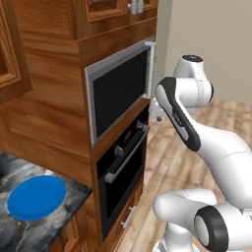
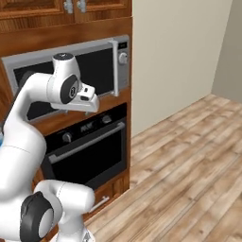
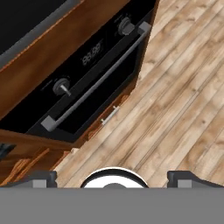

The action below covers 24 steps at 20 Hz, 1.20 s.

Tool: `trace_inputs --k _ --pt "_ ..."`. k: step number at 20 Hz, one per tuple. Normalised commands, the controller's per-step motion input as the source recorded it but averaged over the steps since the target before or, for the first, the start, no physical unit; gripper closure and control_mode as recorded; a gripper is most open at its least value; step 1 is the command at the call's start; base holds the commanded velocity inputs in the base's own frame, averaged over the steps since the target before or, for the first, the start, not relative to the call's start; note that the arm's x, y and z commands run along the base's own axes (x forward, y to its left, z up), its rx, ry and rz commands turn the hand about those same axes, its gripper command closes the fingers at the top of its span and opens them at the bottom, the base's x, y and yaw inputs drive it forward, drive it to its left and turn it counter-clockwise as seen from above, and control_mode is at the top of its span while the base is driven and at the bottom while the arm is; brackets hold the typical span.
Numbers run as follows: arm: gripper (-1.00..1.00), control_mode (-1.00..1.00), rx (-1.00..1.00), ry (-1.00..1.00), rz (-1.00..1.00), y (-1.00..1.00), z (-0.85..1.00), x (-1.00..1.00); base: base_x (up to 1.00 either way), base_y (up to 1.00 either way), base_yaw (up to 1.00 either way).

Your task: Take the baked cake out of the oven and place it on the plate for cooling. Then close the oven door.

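- Gripper (image 3: 113, 177) spread wide, holding nothing, finger tips far apart at bottom of hand view, hovering above wood floor (image 3: 175, 96) in front of oven (image 3: 87, 74).
- In right base view, hand (image 2: 87, 100) raised at level of wood strip between microwave (image 2: 71, 71) and oven (image 2: 90, 142), apart from both.
- Plate (image 1: 37, 197) blue, bare, flat on dark marbled counter (image 1: 74, 197), near left of oven column, well apart from gripper.
- Oven door (image 1: 123, 172) shut, black glass front, silver bar handle (image 3: 96, 81) horizontal across its top, untouched.
- Two knobs (image 3: 62, 86) and digital display (image 3: 92, 53) on strip above handle.
- Drawer with small silver pull (image 3: 109, 115) below oven.
- Cake hidden; cannot tell where behind shut door.
- Microwave above oven, silver frame, vertical handle (image 1: 149, 69), door shut.
- Wood cabinets (image 1: 113, 10) topmost; beige wall (image 2: 179, 52) to the right.
- White arm link (image 1: 179, 115) just right of oven column's right edge in left base view.
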Motion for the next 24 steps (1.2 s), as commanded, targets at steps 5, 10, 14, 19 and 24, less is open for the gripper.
trace_inputs --k 5,10,14,19,24 --pt "-1.0 1.0 0.0 0.0 0.0 0.0 0.0 0.0 -0.01 0.74 -0.1" --pt "-1.0 1.0 0.0 0.0 0.0 0.0 0.0 0.0 -0.06 0.73 0.0" --pt "-1.0 1.0 0.0 0.0 0.0 0.0 0.0 0.0 -0.1 0.38 0.0" --pt "-1.0 1.0 0.0 0.0 0.0 0.0 0.0 0.0 -0.05 0.13 -0.06" --pt "-1.0 1.0 0.0 0.0 0.0 0.0 0.0 0.0 0.0 0.17 -0.02"
